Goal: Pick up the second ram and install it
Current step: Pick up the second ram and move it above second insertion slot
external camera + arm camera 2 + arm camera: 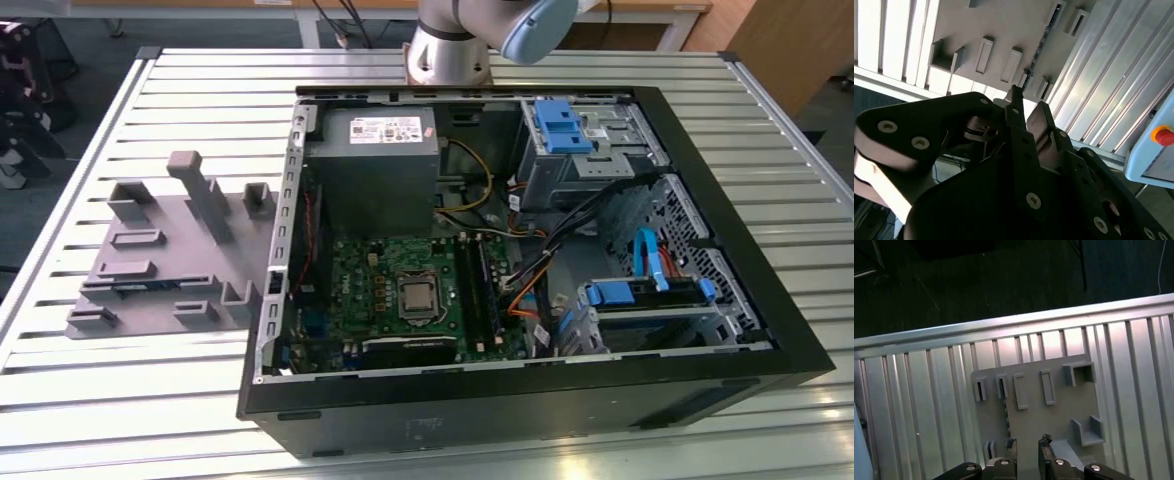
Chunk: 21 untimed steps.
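The ram (pixel 138 284) shows edge-on as a long, thin strip, bluish-green in the exterior view and dark with a notched edge in both wrist views (pixel 1007 420) (pixel 1041 45). It stands on its long edge in a slot of the grey holder (pixel 160 255), which lies on the slatted metal table (pixel 200 90) towards the table's edge at the exterior view's left, just beside the open computer case (pixel 747 330).

There is one ram in the holder, one holder, one case and one arm. Inside the case sit one green motherboard (pixel 387 290) and two bright blue clips, one at the far side (pixel 561 125) and one at the near side (pixel 617 292).

The arm's base (pixel 447 45) stands at the table's far edge, behind the case. The gripper (pixel 1027 444) hangs over the holder, pointing down at it. Its two fingers (pixel 1045 445) are spread apart with bare holder showing in the gap, and they grasp nothing. Both fingertips are well above the ram, apart from it.
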{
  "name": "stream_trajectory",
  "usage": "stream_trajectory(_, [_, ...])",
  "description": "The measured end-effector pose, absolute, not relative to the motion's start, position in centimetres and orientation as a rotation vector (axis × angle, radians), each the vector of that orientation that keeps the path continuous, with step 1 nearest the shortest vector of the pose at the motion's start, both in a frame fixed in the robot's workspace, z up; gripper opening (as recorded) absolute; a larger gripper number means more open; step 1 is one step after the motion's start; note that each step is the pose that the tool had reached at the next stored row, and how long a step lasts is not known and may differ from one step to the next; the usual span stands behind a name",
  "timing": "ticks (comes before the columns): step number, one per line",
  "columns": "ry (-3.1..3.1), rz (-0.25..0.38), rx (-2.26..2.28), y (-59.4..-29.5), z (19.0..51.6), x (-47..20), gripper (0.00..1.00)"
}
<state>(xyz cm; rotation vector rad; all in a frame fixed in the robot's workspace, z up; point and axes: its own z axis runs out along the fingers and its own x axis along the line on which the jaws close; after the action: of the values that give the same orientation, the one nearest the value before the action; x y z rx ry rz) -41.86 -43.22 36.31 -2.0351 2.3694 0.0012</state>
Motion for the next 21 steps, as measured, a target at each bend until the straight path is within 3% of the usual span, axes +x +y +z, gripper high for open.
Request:
stream_trajectory(1, [2.354,0.001,-2.052,-43.2,36.3,-41.9,0.31])
stream_trajectory(21, [2.239,0.008,-2.182,-43.6,33.5,-41.9,0.31])
